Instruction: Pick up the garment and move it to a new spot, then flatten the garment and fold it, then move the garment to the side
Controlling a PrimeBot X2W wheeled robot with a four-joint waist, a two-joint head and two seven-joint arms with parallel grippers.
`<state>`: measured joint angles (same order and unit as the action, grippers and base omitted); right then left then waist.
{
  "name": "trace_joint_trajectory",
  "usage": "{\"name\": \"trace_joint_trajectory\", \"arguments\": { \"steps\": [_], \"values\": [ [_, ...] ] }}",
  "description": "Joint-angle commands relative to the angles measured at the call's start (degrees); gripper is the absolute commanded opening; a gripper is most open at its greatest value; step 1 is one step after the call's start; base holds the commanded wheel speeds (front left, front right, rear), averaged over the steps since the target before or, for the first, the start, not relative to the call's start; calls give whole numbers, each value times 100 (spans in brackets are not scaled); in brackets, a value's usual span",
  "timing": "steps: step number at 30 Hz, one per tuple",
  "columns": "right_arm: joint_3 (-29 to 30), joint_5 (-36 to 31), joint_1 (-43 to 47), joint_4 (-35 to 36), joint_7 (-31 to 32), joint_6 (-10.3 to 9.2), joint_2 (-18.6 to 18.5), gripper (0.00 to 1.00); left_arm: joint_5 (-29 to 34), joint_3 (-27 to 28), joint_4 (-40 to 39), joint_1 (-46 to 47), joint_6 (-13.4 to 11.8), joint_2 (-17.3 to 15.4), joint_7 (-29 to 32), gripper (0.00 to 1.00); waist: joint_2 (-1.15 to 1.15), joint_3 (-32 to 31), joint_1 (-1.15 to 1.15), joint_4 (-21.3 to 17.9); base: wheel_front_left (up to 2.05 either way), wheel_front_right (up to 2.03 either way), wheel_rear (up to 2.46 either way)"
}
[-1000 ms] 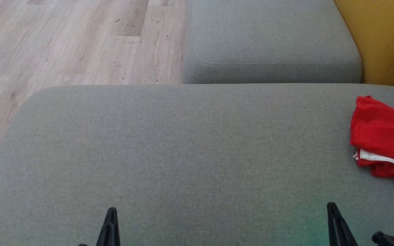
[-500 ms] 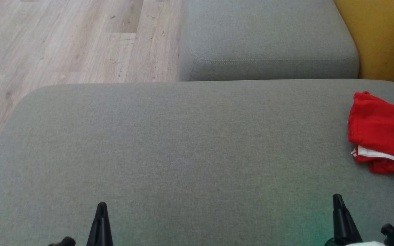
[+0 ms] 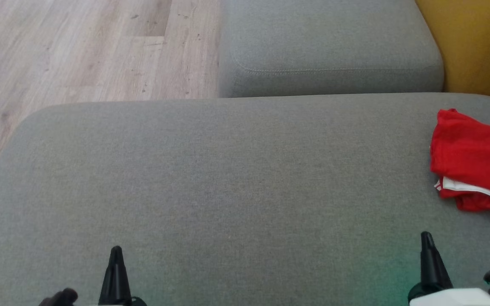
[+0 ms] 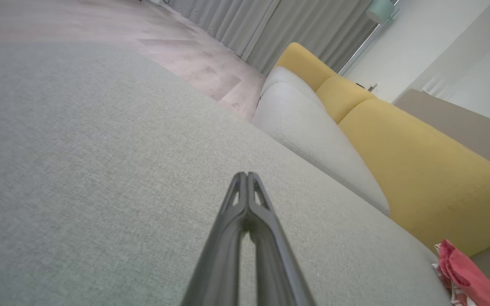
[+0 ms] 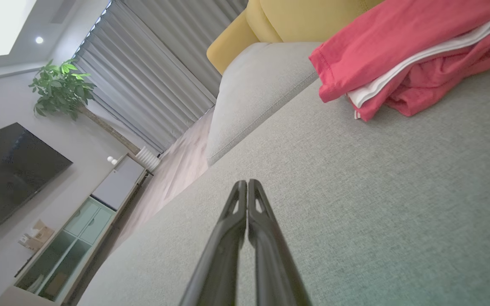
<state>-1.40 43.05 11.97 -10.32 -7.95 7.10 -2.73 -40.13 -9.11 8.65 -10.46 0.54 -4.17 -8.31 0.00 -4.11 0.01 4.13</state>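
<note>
One red garment [image 3: 472,148] with a white band is lying bunched at the right edge of the grey cushion [image 3: 228,170]. The left hand [image 4: 246,175] and the right hand [image 5: 247,182] are both hovering empty, fingers pressed together.

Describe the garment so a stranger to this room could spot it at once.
Start at the big grey cushion in front of the robot and follow it to its right end, near the yellow backrest. There lies the garment, loosely folded in a small heap. It is bright red with a white band showing between its folds, and everything under it is plain grey fabric.
</note>
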Motion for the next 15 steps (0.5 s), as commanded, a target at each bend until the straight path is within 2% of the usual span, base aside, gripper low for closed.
{"name": "trace_joint_trajectory", "arguments": {
  "steps": [1,15],
  "values": [
    [-2,200,-330,148,53,16,-130,0,-198,158,-133,320,38,-59,34,0,0,10,-1,-10,0,0,0],
    [93,1129,-604,54,271,20,-147,0,-1194,355,-13,566,161,-71,252,0,0,89,-1,-85,0,0,0]
  ]
}}
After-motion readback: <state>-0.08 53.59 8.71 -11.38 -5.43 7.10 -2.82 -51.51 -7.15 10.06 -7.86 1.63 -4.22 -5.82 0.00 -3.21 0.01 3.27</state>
